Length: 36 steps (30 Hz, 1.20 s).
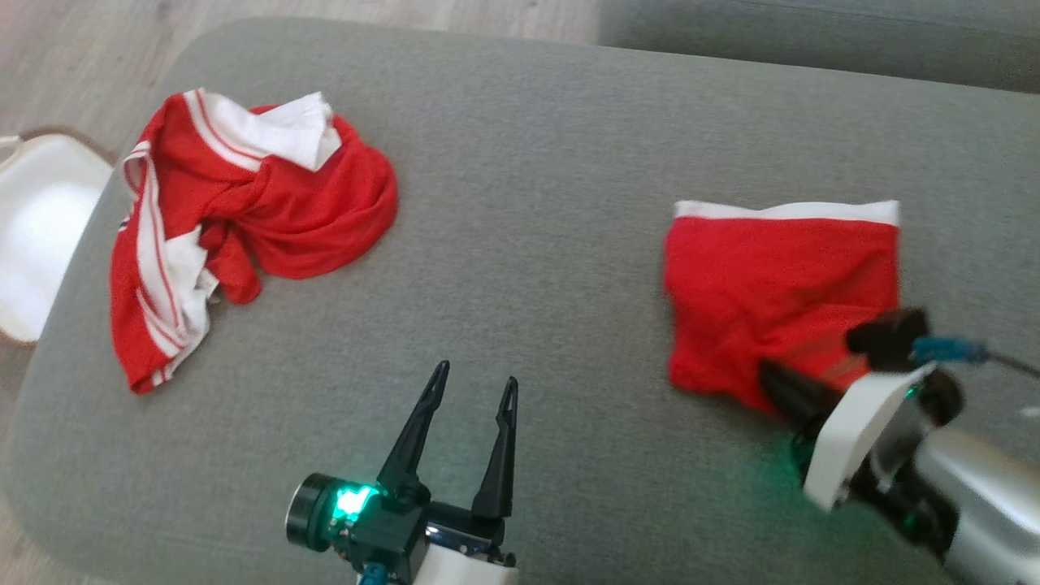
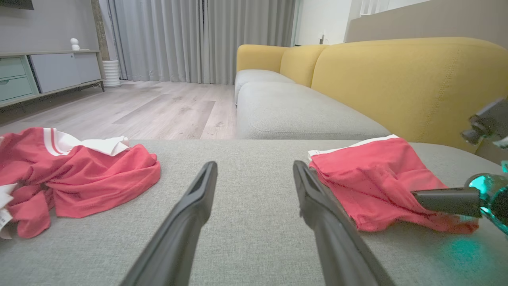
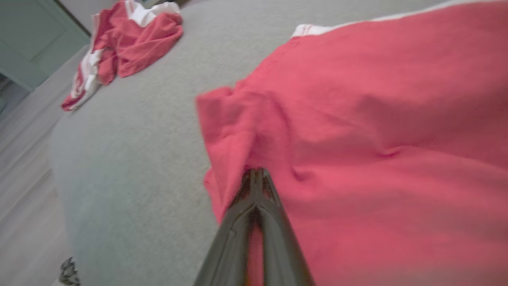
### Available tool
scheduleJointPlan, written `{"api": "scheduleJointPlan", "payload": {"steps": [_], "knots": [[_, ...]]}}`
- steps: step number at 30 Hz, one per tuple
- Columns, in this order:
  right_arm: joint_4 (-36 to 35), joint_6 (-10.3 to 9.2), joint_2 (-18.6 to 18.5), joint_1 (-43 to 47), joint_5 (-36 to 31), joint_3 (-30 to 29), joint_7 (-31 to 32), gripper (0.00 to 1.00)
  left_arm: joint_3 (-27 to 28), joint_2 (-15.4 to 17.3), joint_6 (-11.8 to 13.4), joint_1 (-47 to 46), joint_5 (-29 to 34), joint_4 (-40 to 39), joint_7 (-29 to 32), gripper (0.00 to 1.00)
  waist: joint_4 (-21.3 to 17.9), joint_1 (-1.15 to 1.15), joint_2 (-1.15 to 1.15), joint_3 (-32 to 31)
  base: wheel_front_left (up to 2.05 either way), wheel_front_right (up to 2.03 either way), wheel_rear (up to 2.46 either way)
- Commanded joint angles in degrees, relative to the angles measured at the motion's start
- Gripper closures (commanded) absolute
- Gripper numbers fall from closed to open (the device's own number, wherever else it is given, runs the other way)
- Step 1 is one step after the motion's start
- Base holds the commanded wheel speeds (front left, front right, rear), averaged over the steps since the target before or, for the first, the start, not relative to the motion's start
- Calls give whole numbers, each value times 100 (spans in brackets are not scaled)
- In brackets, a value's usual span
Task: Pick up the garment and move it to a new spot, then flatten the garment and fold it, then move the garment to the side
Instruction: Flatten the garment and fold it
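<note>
Pinching the near edge of the folded red garment (image 1: pixel 780 276) by the ottoman's (image 1: pixel 528 203) right side, the right hand (image 1: pixel 772 380) is clenched on cloth. The left hand (image 1: pixel 478 374) gapes empty, farther off at mid near edge.
</note>
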Motion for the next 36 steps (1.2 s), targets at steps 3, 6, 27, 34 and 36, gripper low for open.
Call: {"api": "scheduleJointPlan", "payload": {"steps": [3, 6, 27, 34, 36], "knots": [[-555, -4, -200, 169, 150, 378, -272, 100, 211, -30, 5, -161, 35, -148, -24, 0, -228, 0, 0, -133, 0, 0, 0], [-696, -4, -115, 228, 141, 539, -643, 100, 256, -30, -41, -137, 76, -107, -24, 0, -383, 0, 0, -284, 0, 0, 0], [-490, -4, 2355, 2575, -3840, -4232, -1573, 0, 1239, -29, -205, 772, 114, -217, -24, 0, -1485, 0, 0, -1389, 0, 0, 0], [-662, -4, 2778, 3115, -4538, -4733, -1573, 0, 1443, -29, -353, 966, 181, -112, -24, 0, -1439, 0, 0, -1540, 0, 0, 0], [-659, -4, 2834, 3193, -4571, -4764, -1573, 0, 1468, -29, -369, 997, 194, -87, -24, 0, -1420, 0, 0, -1572, 0, 0, 0]]}}
